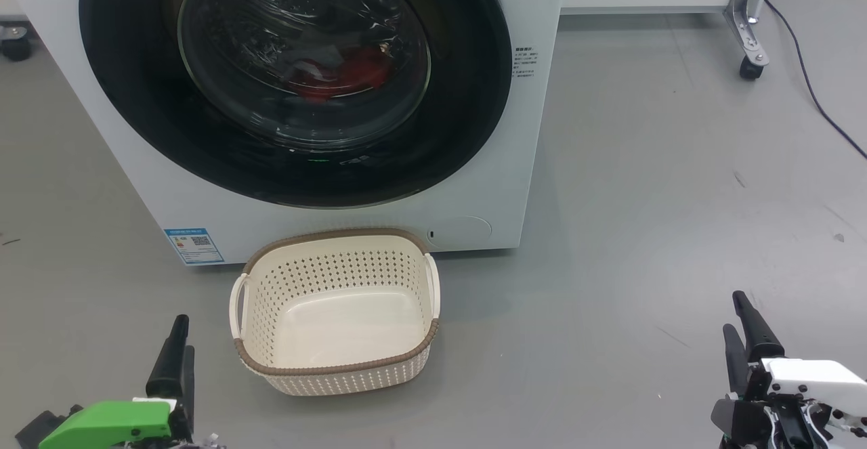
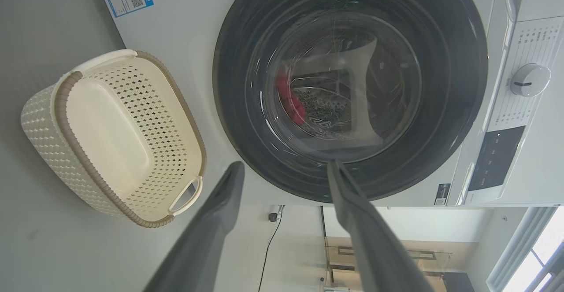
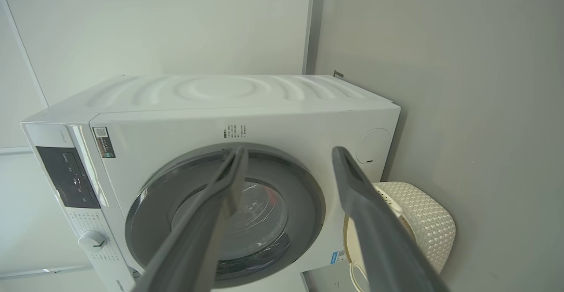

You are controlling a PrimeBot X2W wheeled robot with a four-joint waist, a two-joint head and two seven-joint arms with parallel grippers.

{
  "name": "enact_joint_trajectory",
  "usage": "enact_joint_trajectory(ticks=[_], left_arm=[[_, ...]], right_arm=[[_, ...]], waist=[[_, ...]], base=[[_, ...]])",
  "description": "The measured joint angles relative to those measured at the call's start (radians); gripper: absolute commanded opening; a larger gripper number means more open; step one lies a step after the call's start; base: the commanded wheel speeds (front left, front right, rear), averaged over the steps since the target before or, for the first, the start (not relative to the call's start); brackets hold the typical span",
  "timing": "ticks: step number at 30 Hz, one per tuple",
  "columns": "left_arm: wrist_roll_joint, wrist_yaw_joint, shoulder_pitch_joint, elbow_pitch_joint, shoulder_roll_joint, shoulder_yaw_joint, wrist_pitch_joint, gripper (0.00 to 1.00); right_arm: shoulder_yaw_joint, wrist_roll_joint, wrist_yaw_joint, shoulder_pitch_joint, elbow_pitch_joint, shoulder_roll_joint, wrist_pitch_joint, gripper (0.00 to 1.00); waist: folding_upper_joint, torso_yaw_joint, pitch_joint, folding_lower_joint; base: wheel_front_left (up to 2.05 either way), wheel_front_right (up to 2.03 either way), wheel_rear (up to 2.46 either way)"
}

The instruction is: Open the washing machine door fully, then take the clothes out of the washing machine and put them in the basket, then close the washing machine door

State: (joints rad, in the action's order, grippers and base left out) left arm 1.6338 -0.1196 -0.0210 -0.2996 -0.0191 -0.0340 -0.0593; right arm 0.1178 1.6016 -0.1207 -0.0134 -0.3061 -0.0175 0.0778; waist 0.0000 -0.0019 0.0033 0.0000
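Nearest, the left gripper (image 1: 177, 354) and right gripper (image 1: 737, 317) hang low, jaws apart, empty. The empty basket (image 1: 332, 370) sits just before the machine (image 1: 501, 212). The door (image 1: 433, 158) is shut, with the clothes (image 1: 359, 70) behind its glass. Fingers may slip off the glossy rim, or an arm may knock the light basket. The floor (image 1: 643, 198) is smooth and grey, with a cable (image 1: 806, 76) far right.

Carries a bright green housing (image 1: 108, 422) behind the left gripper (image 1: 184, 335). Carries a white housing (image 1: 816, 376) with small dark screws (image 1: 802, 388), black base and thin wires (image 1: 809, 425) behind the right gripper (image 1: 734, 313). Ends in long, tapered, matt dark-grey fingers (image 2: 370, 239).
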Motion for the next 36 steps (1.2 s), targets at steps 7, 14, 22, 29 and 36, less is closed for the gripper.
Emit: enact_joint_trajectory(ticks=[7,14,22,29,36], left_arm=[[-0.002,0.0,-0.015,0.016,0.0,0.015,0.022,1.0],[-0.035,0.0,-0.021,0.022,-0.001,0.037,0.043,1.0],[-0.057,0.0,-0.034,0.036,-0.002,0.063,0.074,1.0],[-0.151,0.0,-0.043,0.055,-0.04,0.105,0.107,1.0],[-0.32,0.0,-0.063,0.055,-0.085,0.151,0.15,1.0]], right_arm=[[-0.004,-0.012,0.0,-0.009,0.006,-0.002,-0.015,1.0],[-0.013,-0.029,0.0,-0.02,0.01,-0.009,-0.033,1.0],[-0.031,-0.077,0.0,-0.022,0.01,-0.022,-0.059,1.0],[-0.064,-0.151,0.0,-0.037,0.01,-0.049,-0.099,1.0],[-0.117,-0.312,0.0,-0.043,0.001,-0.099,-0.157,1.0]], waist=[[0.0,-0.001,0.001,0.0],[0.0,-0.001,0.002,0.0],[0.0,0.0,0.003,0.0],[0.0,0.0,0.004,0.0],[0.0,0.001,0.006,0.0]], base=[[0.0,0.0,0.0],[0.0,0.0,0.0],[0.0,0.0,0.0],[0.0,0.0,0.0],[0.0,0.0,0.0]])
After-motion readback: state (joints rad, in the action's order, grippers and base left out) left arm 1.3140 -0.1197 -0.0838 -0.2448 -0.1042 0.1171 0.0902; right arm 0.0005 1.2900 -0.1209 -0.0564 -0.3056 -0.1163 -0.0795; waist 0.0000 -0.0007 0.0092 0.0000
